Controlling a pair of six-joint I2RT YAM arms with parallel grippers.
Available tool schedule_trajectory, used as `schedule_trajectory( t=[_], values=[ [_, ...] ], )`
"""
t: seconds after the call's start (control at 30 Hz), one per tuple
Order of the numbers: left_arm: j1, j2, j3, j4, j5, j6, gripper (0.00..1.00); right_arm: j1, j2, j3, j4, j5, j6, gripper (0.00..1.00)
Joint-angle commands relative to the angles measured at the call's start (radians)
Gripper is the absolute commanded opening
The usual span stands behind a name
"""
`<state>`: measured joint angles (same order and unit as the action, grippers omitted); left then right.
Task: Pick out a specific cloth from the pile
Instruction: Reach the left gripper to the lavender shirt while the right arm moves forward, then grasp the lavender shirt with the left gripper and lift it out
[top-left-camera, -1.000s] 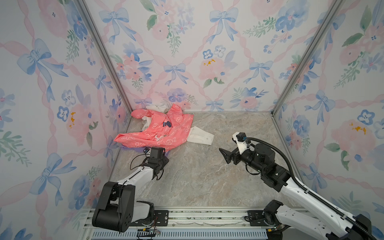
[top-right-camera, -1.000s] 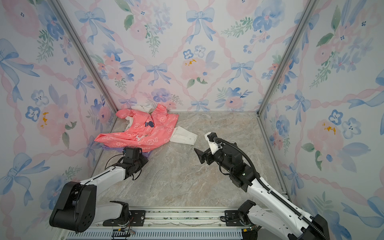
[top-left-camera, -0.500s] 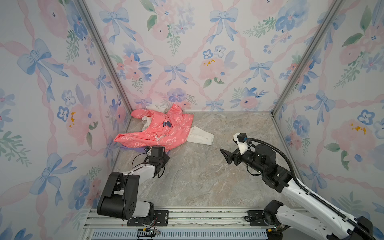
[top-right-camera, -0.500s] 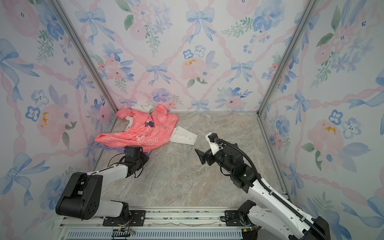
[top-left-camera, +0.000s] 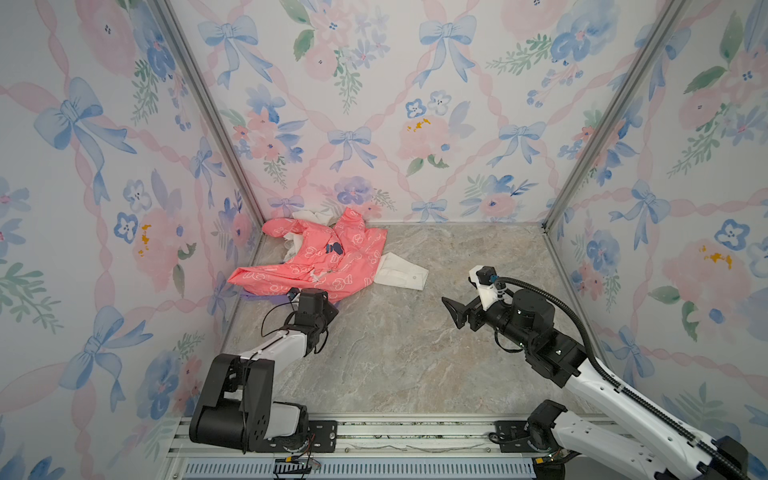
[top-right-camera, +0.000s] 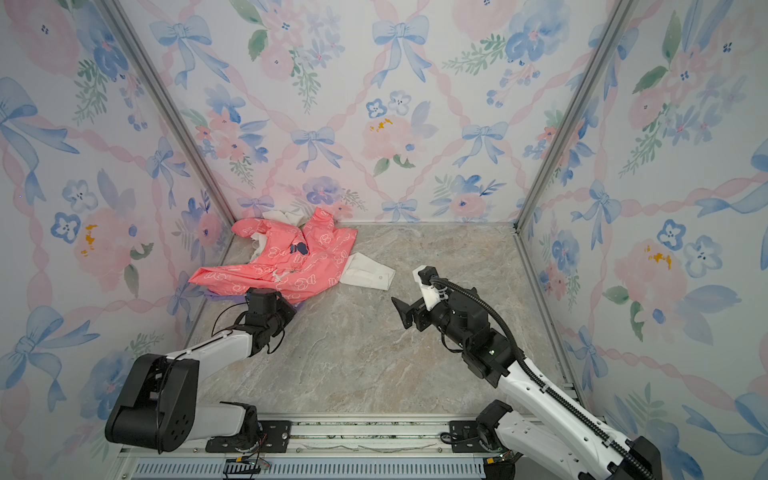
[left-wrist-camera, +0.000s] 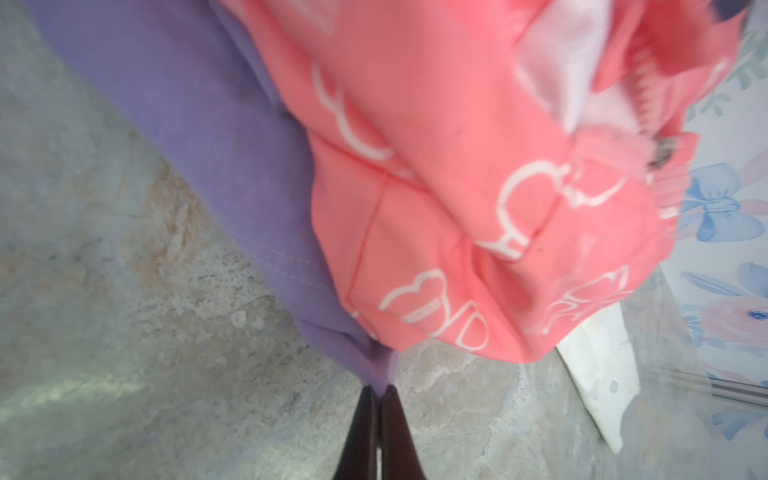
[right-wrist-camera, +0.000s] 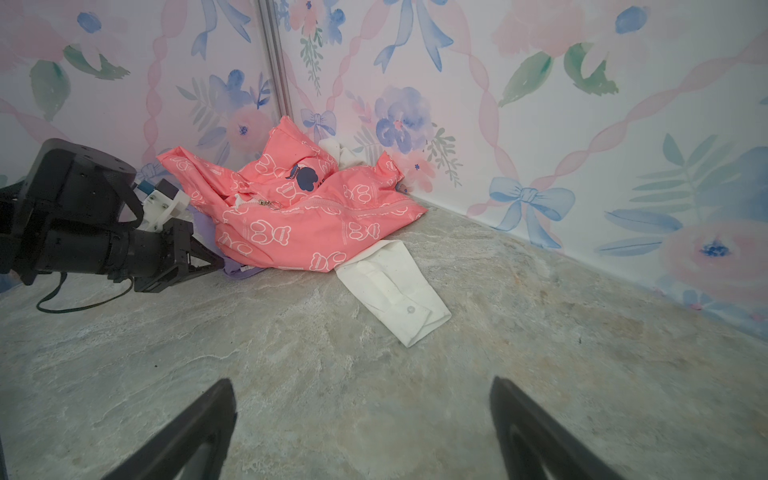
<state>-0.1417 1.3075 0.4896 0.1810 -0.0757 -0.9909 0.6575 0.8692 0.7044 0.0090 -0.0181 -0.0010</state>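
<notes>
The pile (top-left-camera: 328, 262) lies in the far left corner, with a coral-pink jacket (top-right-camera: 299, 262) on top. The lavender cloth (left-wrist-camera: 199, 137) lies under the jacket, and only its edge shows in both top views (top-left-camera: 266, 297). My left gripper (left-wrist-camera: 380, 388) is shut on a corner of that cloth at the pile's near edge (top-left-camera: 333, 308). From the right wrist view the same gripper (right-wrist-camera: 220, 264) meets the purple edge (right-wrist-camera: 241, 270). My right gripper (right-wrist-camera: 361, 386) stands open over bare floor, right of the pile (top-left-camera: 451, 311), and holds nothing.
A white shirt's buttoned cuff (top-left-camera: 401, 274) sticks out from under the jacket towards the middle (right-wrist-camera: 395, 295). Floral walls close in the marble floor (top-left-camera: 415, 353) on three sides, and the pile lies against the left and back walls.
My left gripper has closed on the lavender cloth's edge. The left arm has swung slightly at its base. The right arm has shifted slightly to the right.
</notes>
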Motion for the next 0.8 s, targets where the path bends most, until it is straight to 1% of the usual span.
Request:
schedule_trajectory(
  t=[0.0, 0.37, 0.63, 0.77],
  values=[
    [0.005, -0.078, 0.027, -0.007, 0.004, 0.035, 0.0, 0.01, -0.013, -0.016, -0.024, 0.011, 0.001, 0.97],
    [0.008, -0.204, 0.163, -0.073, -0.003, 0.116, 0.0, 0.01, -0.008, -0.014, -0.021, 0.006, 0.006, 0.97],
    [0.016, -0.206, 0.35, -0.115, 0.037, 0.151, 0.0, 0.011, 0.008, 0.002, -0.027, -0.01, 0.013, 0.97],
    [0.018, -0.204, 0.418, -0.127, 0.036, 0.162, 0.0, 0.013, 0.001, -0.005, -0.017, -0.012, 0.022, 0.97]
  ],
)
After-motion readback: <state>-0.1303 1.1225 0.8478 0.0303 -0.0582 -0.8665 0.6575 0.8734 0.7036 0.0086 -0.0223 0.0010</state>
